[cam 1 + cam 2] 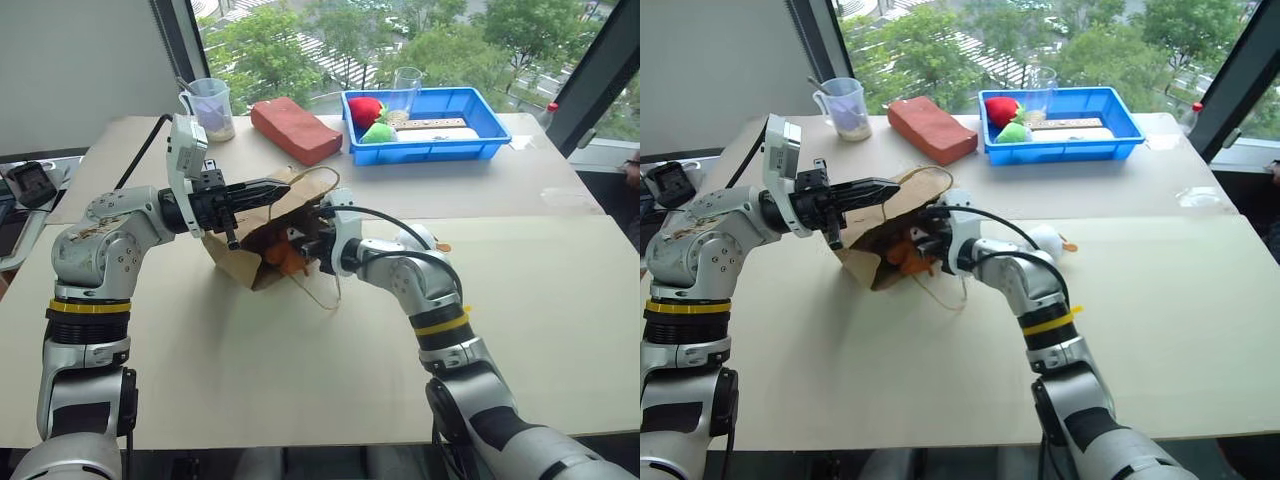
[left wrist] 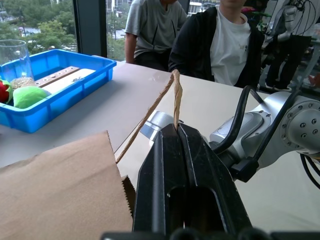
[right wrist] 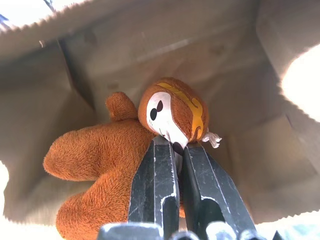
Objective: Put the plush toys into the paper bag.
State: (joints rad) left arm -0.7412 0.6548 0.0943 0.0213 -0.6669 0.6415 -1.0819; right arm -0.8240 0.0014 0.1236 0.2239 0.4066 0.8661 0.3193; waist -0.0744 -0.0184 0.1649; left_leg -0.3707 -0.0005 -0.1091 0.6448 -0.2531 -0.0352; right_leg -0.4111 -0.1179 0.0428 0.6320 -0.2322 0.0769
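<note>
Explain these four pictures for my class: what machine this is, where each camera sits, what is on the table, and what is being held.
This is a humanoid robot with two arms, each ending in two black fingers. Two pictures come from its head, looking down; the other two from cameras on its wrists. The left gripper is shut on a twisted-cord handle of the brown kraft paper bag, holding it open. The right gripper is shut on the brown plush monkey inside the bag. A round white plush toy lies behind the right arm. Further back are a blue plastic tray, a reddish-brown block and a clear measuring cup.
</note>
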